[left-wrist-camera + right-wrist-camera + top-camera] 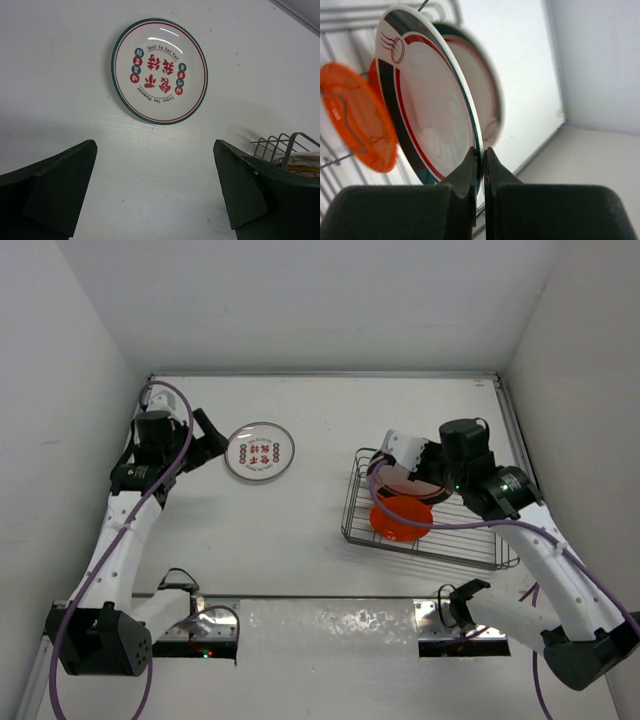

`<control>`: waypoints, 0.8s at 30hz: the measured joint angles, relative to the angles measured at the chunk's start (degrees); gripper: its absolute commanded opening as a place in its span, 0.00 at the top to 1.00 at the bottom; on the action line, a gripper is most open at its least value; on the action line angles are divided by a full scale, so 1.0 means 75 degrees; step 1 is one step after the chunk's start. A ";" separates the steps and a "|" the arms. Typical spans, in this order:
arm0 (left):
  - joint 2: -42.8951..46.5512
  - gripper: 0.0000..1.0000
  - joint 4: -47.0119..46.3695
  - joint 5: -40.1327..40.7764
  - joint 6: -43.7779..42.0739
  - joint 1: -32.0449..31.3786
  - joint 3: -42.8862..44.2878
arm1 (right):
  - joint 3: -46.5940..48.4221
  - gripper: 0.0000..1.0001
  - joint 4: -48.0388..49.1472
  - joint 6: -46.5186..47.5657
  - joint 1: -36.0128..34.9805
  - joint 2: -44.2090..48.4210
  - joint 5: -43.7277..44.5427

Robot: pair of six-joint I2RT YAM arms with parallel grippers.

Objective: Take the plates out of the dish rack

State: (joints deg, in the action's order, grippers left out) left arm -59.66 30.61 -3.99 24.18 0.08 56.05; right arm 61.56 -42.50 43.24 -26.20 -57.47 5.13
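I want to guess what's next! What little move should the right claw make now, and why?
Probably lift it straight up. The right gripper is shut on the rim of a white plate standing on edge in the dish rack, with another plate and orange plates close on either side; moving sideways could bump them.

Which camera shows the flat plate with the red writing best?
The left wrist view. The plate fills the upper middle, sharp enough to see its green-and-red rim and red characters. The top external view shows it whole but small, lying left of the dish rack. The right wrist view misses it.
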 measured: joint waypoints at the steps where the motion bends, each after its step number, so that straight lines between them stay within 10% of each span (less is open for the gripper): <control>1: 0.0000 0.00 0.0052 -0.0047 0.0000 0.0000 0.0041 | 0.0251 1.00 -0.0032 0.0032 0.0000 0.0006 0.0000; 11: 0.0373 0.00 -0.0938 -0.2655 -0.0105 -0.0023 0.0347 | 0.2410 1.00 0.0172 -0.1172 0.0003 0.0227 -0.0810; 24: 0.0140 0.02 -0.4013 -0.4878 0.0487 -0.1221 0.0373 | 0.0335 1.00 0.4086 -0.9165 -0.0012 -0.1058 -0.2736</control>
State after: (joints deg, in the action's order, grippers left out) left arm -58.61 0.51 -40.58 27.83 -9.08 58.85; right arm 64.07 -11.86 -25.50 -26.28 -65.41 -15.40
